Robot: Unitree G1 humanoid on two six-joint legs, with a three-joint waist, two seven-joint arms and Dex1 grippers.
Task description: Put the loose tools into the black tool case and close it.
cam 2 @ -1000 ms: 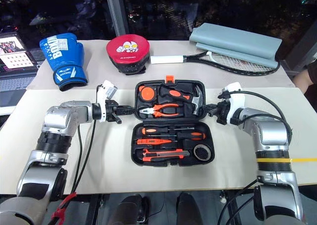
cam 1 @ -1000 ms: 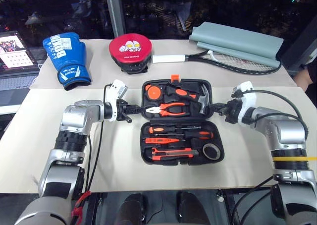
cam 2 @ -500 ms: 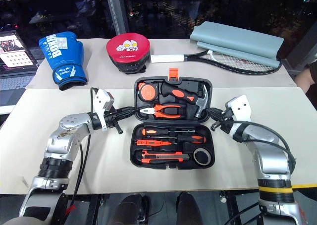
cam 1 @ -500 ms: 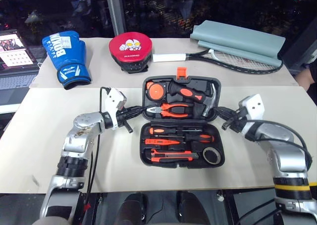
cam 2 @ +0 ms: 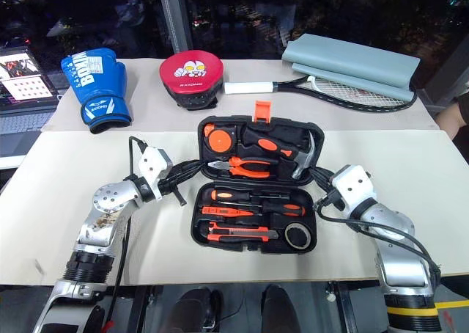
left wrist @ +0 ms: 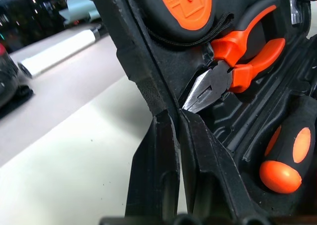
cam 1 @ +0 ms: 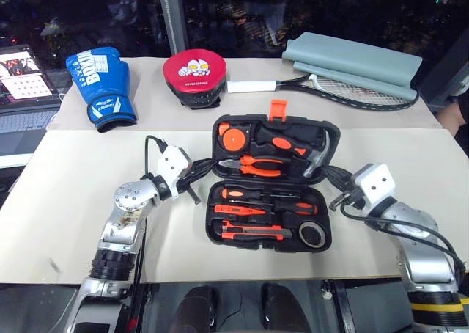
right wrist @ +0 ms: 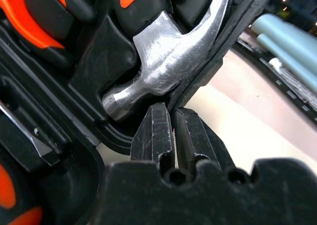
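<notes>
The black tool case (cam 1: pixel 267 217) lies open on the beige table, its lid (cam 1: pixel 331 138) tilted up at the far side with the orange latch (cam 1: pixel 278 109) on top. In the near half lie two screwdrivers (cam 1: pixel 267 196), the slim tester (cam 1: pixel 245 209), the utility knife (cam 1: pixel 253 232) and the tape roll (cam 1: pixel 311 234). The lid holds pliers (left wrist: pixel 233 66) and a hammer (right wrist: pixel 168 51). My left gripper (cam 1: pixel 207 164) is shut, its tips (left wrist: pixel 171 117) against the lid's left edge. At the lid's right edge, beside the hammer head, my right gripper (cam 1: pixel 330 177) is also shut, tips (right wrist: pixel 171 111) touching the rim.
At the back lie a blue boxing glove (cam 1: pixel 97 80), a round red punch pad (cam 1: pixel 193 72), a racket (cam 1: pixel 344 89) and a grey bag (cam 1: pixel 355 58). A laptop (cam 1: pixel 22 83) sits at the far left. A person's arm (cam 1: pixel 454 113) shows at the right edge.
The lid has swung up from flat, its latch now higher. Both arms have drawn back toward me and their wrists have rolled, staying at the lid's side edges.
</notes>
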